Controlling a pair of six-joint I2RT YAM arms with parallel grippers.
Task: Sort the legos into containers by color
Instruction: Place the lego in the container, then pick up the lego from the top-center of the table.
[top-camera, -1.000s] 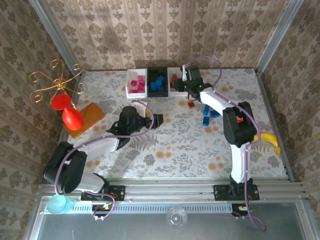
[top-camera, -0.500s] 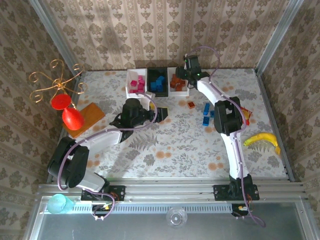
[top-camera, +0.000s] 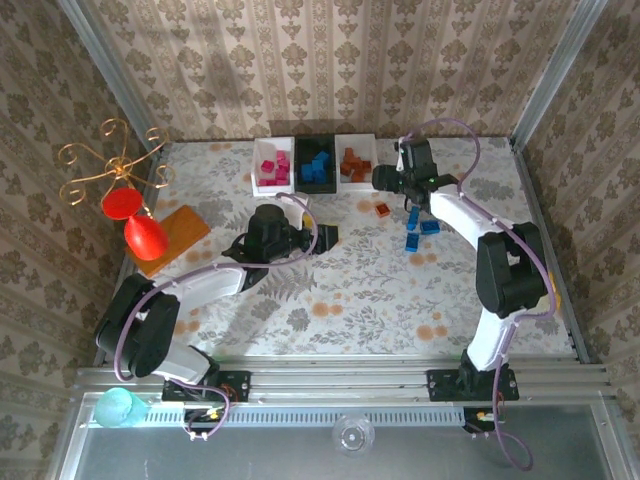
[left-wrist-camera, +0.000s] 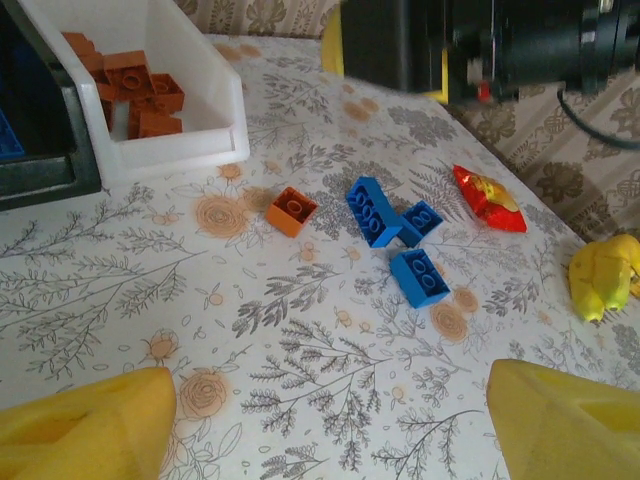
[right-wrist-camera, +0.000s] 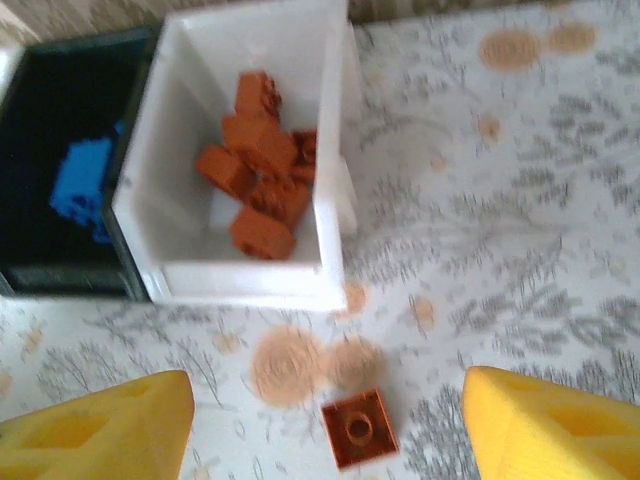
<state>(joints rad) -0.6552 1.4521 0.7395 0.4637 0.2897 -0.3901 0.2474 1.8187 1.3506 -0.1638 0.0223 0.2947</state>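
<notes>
Three bins in a row: left white bin (top-camera: 268, 188) has pink legos (top-camera: 273, 166), middle black bin (right-wrist-camera: 70, 282) has blue legos (right-wrist-camera: 85, 185), right white bin (right-wrist-camera: 240, 280) has a pile of orange-brown legos (right-wrist-camera: 258, 180). One loose orange brick (right-wrist-camera: 360, 428) lies hollow side up just in front of that last bin. Three loose blue bricks (left-wrist-camera: 375, 210) are bunched near it, two touching.

Readable text, labels, brands, numbers: none is showing. Snack packet (left-wrist-camera: 490, 198), lying on the bench (left-wrist-camera: 330, 330): its red wrapper is carrying yellow marks, too small and blurred to be made out.

legos (left-wrist-camera: 372, 210): glossy plastic | white bin (right-wrist-camera: 240, 283): smooth plastic | table (left-wrist-camera: 300, 335): matt cloth
</notes>
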